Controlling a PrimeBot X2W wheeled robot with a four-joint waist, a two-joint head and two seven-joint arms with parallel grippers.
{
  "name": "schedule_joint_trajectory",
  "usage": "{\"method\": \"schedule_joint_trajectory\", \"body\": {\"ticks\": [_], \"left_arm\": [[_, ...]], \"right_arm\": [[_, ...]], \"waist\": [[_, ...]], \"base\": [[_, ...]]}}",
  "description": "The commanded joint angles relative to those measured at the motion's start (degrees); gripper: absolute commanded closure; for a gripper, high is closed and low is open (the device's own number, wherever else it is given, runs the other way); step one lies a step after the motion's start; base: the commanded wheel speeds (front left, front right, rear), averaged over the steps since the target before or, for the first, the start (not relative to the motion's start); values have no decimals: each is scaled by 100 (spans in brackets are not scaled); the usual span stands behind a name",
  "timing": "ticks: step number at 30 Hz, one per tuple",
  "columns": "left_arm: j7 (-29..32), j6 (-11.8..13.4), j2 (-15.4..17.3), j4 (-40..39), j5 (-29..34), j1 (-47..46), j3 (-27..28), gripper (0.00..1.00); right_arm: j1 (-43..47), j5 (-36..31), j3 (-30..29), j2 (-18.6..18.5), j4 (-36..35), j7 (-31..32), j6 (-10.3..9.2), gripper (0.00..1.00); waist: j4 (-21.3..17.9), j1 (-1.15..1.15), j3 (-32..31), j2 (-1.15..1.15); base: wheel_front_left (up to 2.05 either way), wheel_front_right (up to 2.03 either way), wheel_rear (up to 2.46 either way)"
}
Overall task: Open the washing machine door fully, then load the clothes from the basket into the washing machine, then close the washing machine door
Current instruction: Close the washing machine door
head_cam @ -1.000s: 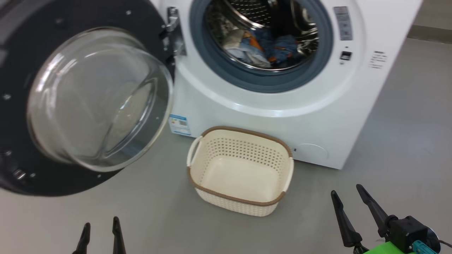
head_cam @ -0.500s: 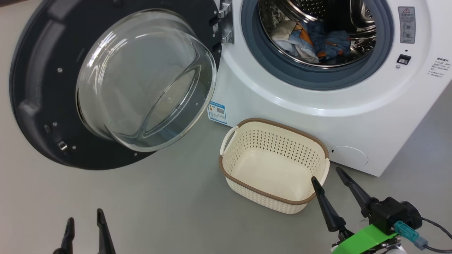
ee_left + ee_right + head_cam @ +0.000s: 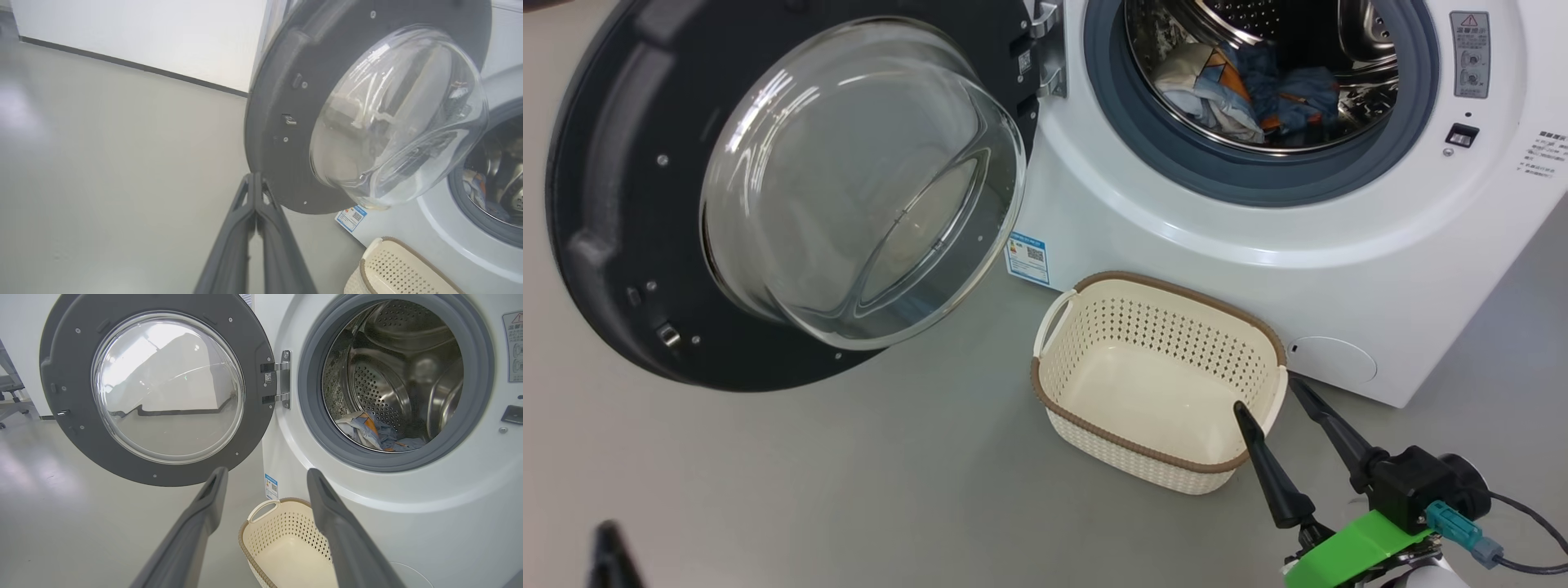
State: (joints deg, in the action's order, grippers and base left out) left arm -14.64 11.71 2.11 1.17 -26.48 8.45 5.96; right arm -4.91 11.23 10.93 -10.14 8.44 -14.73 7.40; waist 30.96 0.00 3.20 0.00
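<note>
Grey floor (image 3: 849, 474) holds your washing machine (image 3: 1176, 245): clothes (image 3: 1241, 90) lie in its drum (image 3: 380, 388), door (image 3: 605, 163) stands wide open, basket (image 3: 1127, 461) just before it. Your right gripper (image 3: 1267, 396) hangs spread at the basket's rim; your left gripper (image 3: 255, 179) is pressed together.

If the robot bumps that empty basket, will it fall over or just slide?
It would probably slide. The basket is empty and made of thin plastic full of holes, so it looks light, and the floor is smooth and shiny. The basket is wide and low, so it seems unlikely to tip unless it is pushed high at the rim. Its walls might bend a little.
</note>
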Motion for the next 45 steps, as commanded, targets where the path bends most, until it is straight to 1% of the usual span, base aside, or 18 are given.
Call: {"method": "schedule_joint_trajectory", "body": {"ticks": [1,4,8,10,12,13,14,16,18,20,23,25,28,32,33,36,38,45], "left_arm": [[-36,-115,76,-22,-259,-191,533,100],[-36,-396,76,222,-752,-399,1236,100],[-36,-873,120,692,-1209,-885,2329,100],[-36,-1018,313,1028,-1344,-1184,2720,100],[-14,-1069,655,1463,-1486,-1487,2935,100],[-14,-1069,655,1463,-1486,-1487,2935,100],[34,-1061,855,1685,-1574,-1664,3038,100],[71,-1034,1376,2123,-1578,-2004,3169,100],[152,-1050,1735,2524,-1719,-2412,3275,100],[250,-1012,2071,2921,-1755,-2773,3290,100],[499,-942,2404,3437,-1942,-3390,3309,100],[684,-944,2564,3745,-2092,-3789,3308,100],[985,-847,2731,4198,-2289,-4376,3292,100],[1305,-766,2804,4718,-2561,-4965,3333,100],[1423,-763,2857,4908,-2691,-5195,3382,100],[1574,-815,2924,5123,-2816,-5430,3403,100],[1686,-895,2957,5242,-2869,-5523,3385,100],[2005,-1070,3119,5594,-3043,-5639,3430,100]], "right_arm": [[-86,106,93,18,-129,-27,9,0],[-20,95,43,60,-139,-27,9,0],[41,78,-11,128,-146,-27,9,0],[56,71,-30,156,-151,-27,9,0],[60,59,-52,181,-153,-27,9,0],[60,59,-52,181,-153,-27,9,0],[59,55,-62,192,-154,-27,9,0],[57,50,-68,209,-157,-27,9,0],[64,49,-90,225,-166,-27,9,0],[75,46,-109,236,-176,-27,9,0],[107,45,-119,251,-185,-27,9,0],[147,36,-161,273,-196,-27,9,0],[236,27,-189,300,-214,-27,9,0],[378,3,-293,360,-238,-27,9,0],[427,-12,-322,388,-258,-27,9,0],[475,-31,-310,383,-265,-27,9,0],[498,-38,-303,366,-260,-27,9,0],[569,-41,-309,279,-257,-27,9,0]], "waist": [[-12,0,-15,0],[-32,0,-38,0],[-62,0,-66,0],[-77,0,-74,0],[-91,0,-78,0],[-91,0,-78,0],[-94,0,-77,0],[-109,0,-81,0],[-119,0,-85,0],[-129,0,-88,0],[-158,0,-117,0],[-179,0,-139,0],[-214,0,-189,0],[-281,0,-281,0],[-369,0,-293,0],[-512,0,-297,0],[-612,0,-301,0],[-928,0,-302,0]], "base": [[0,0,0],[0,0,0],[0,0,0],[0,0,0],[0,0,0],[0,0,0],[0,0,0],[0,0,0],[0,0,0],[0,0,0],[0,0,0],[0,0,0],[0,0,0],[0,0,0],[0,0,0],[0,0,0],[0,0,0],[0,0,0]]}}
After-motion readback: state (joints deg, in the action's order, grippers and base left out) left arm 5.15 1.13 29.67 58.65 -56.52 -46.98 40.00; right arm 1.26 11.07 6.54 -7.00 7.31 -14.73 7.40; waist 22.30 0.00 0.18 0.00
